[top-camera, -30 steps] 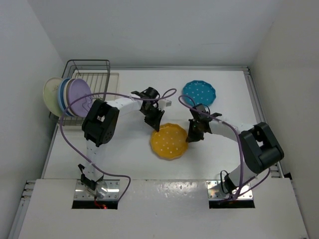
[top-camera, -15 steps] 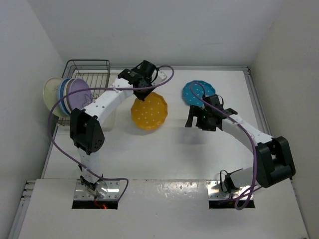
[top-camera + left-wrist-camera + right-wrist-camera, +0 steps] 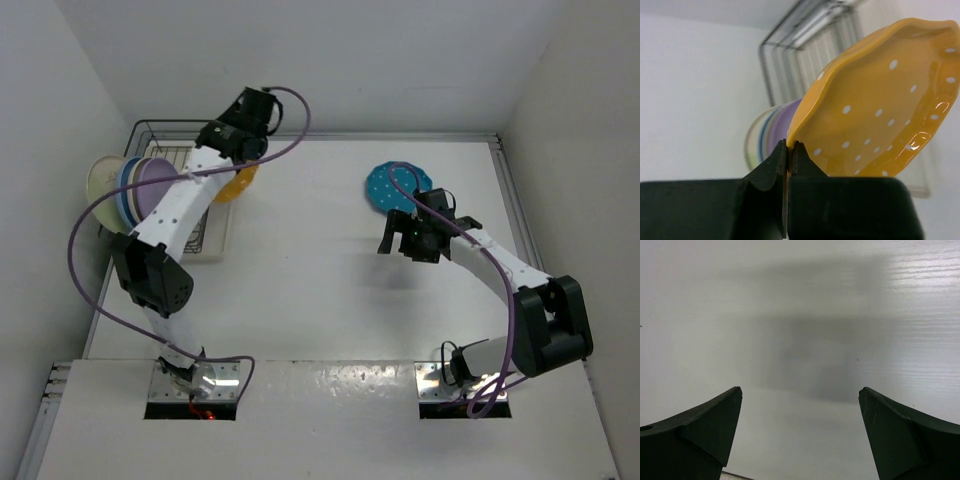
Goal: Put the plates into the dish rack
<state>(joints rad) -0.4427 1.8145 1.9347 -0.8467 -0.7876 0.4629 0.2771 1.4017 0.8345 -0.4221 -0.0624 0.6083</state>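
Note:
My left gripper (image 3: pixel 789 146) is shut on the rim of the orange-yellow dotted plate (image 3: pixel 875 115), held on edge in the air. From above, that orange-yellow plate (image 3: pixel 238 184) hangs at the right side of the dish rack (image 3: pixel 176 128), below the left gripper (image 3: pixel 233 152). At least four plates stand in the rack's left end: cream (image 3: pixel 99 188), blue, another pale one and lavender (image 3: pixel 156 190). A teal dotted plate (image 3: pixel 400 187) lies flat at the back right. Just in front of it my right gripper (image 3: pixel 391 231) is open; the right gripper (image 3: pixel 800 390) has only bare table between its fingers.
The rack sits on a beige tray (image 3: pixel 206 241) in the back left corner, against the left wall. White walls close in the table (image 3: pixel 320 290) at the back and both sides. The racked plates (image 3: pixel 766 134) show behind the held plate in the left wrist view.
The left arm lifted the orange-yellow plate from mid-table and swung it back-left to the rack. The right gripper let go of that plate, opened, and moved back toward the teal plate.

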